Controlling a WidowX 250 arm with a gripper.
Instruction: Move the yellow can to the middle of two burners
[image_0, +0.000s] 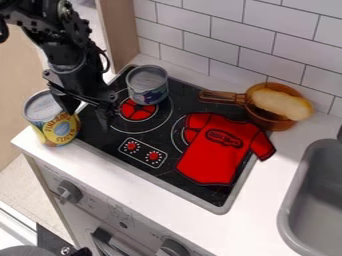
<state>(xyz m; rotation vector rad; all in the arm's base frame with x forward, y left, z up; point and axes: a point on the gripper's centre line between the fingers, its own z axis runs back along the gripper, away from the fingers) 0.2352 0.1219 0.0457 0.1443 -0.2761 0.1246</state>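
Standing at the left edge of the stove (99, 139): one yellow can (57, 125), pincer (87, 114) wide beside it. On the stove: one small can (147, 86), one shirt (217, 160).

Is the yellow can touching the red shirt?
Apart. The camera view shows a wide stretch of black stove top between the yellow can and the red shirt.

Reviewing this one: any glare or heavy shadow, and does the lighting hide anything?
Camera view: lighting looks fairly even; no strong glare on the black cooktop; the yellow can stands out clearly, while the dark end effector partly blends into the cooktop behind it.
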